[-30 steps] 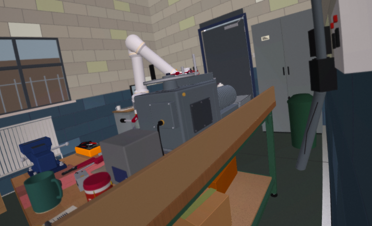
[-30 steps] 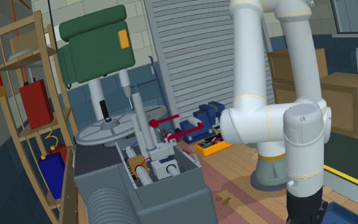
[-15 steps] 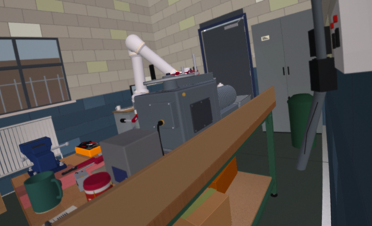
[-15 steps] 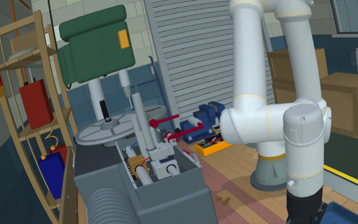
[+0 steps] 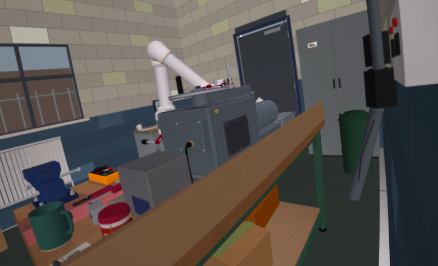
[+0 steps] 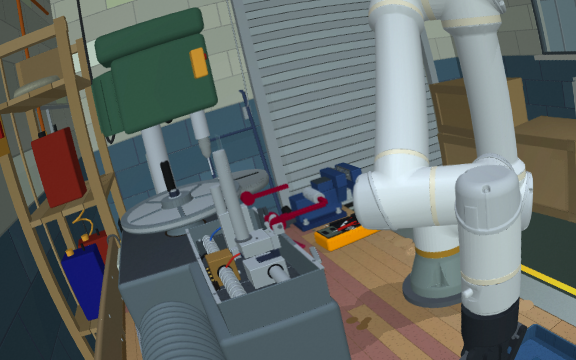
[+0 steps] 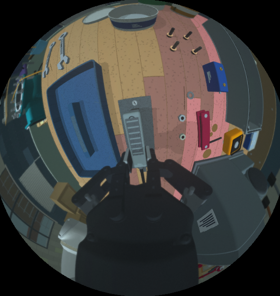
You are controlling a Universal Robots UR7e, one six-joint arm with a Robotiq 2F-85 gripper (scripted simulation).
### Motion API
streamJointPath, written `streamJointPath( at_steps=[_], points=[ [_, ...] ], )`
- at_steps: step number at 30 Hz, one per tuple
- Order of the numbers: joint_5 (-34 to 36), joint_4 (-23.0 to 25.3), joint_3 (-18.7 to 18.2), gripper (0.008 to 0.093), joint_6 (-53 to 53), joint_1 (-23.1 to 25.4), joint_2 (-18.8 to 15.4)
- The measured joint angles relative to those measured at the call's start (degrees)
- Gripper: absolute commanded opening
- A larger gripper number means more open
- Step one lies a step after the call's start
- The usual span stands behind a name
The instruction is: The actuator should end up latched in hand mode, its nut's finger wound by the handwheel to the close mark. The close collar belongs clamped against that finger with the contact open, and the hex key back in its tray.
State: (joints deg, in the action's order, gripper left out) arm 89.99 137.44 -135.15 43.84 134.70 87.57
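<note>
The hex key's pale ribbed handle [image 7: 134, 138] rests on a grey plate [image 7: 136, 121] beside the blue tray [image 7: 80, 121], apart from it. The key is held at its near end by my closed gripper [image 7: 138, 161]. The grey actuator [image 6: 228, 280] stands on the bench with its top open. Inside it, the brass nut [image 6: 219, 264] rides on the threaded screw next to a light grey collar [image 6: 266, 267]. The handwheel [image 6: 183, 205] lies flat behind the opening. The red lever [image 6: 264, 194] juts out past it. My arm's wrist [image 6: 488, 240] stands to the right of the actuator, low over the bench.
A green drill press [image 6: 155, 70] towers behind the actuator. A blue vise [image 6: 325, 192] and a yellow meter [image 6: 340, 232] sit farther back. Around the tray lie spanners [image 7: 56, 53], bolts [image 7: 182, 41], nuts, a blue box [image 7: 215, 77] and a red clamp [image 7: 203, 129].
</note>
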Motion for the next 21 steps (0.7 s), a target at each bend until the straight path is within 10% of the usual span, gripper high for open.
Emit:
streamJointPath(
  at_steps=[21],
  points=[
    [0.0,-16.3,6.9,0.0080,0.0,0.0,9.6]
  ],
)
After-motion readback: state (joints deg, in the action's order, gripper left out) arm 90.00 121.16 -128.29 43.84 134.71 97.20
